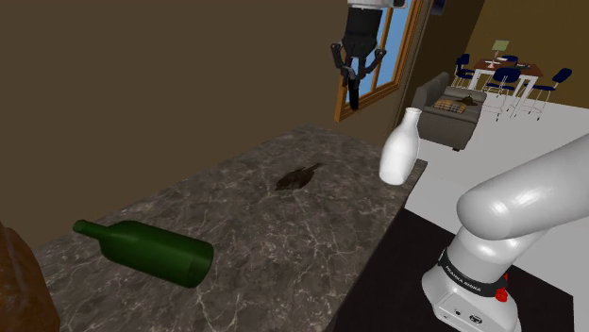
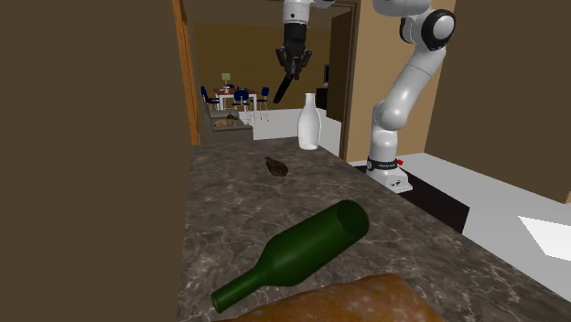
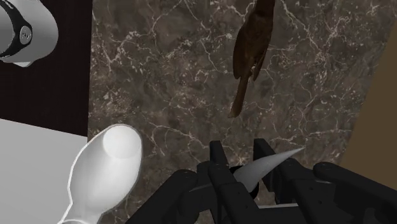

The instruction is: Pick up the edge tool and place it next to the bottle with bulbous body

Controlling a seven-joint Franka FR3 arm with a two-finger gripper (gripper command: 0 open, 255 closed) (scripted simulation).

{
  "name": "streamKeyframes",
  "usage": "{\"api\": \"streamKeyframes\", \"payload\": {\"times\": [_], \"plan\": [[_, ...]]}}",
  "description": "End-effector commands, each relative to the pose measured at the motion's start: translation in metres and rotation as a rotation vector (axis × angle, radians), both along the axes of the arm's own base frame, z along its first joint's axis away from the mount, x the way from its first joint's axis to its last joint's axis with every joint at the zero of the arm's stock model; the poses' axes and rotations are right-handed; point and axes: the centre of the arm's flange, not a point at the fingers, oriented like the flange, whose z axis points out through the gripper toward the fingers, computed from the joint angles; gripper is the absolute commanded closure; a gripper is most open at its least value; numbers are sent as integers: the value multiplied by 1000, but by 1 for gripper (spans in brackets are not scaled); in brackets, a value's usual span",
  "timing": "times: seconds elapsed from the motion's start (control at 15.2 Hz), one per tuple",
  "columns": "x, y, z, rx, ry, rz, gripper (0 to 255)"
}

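My black gripper (image 1: 357, 62) (image 2: 294, 58) hangs high above the dark marble counter (image 1: 236, 222), shut on a knife (image 1: 351, 91) (image 2: 284, 88) whose dark end points down. In the wrist view the grey blade (image 3: 268, 167) sticks out between the fingers (image 3: 217, 156) of the gripper (image 3: 240, 154). A white bottle with a bulbous body (image 1: 400, 149) (image 2: 309, 123) (image 3: 105, 167) stands upright near the counter's edge, below the gripper and a little to the side. The knife is well clear of the counter and the bottle.
A green bottle (image 1: 151, 250) (image 2: 297, 249) lies on its side at the near end. A small brown bird-like object (image 1: 298, 176) (image 2: 276, 166) (image 3: 251, 44) rests mid-counter. A brown lump (image 1: 19, 288) (image 2: 352, 300) sits at the counter's end. The robot's stand (image 1: 472, 288) is beside the counter.
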Motion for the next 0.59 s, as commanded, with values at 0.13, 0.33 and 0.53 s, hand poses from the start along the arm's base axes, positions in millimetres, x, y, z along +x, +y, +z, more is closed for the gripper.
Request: {"api": "streamKeyframes", "payload": {"times": [0.13,0.33,0.53], "plan": [[-14,-49,4,0,0,2,255],[-25,-87,4,0,0,2,255],[-37,-124,4,0,0,2,255]]}}
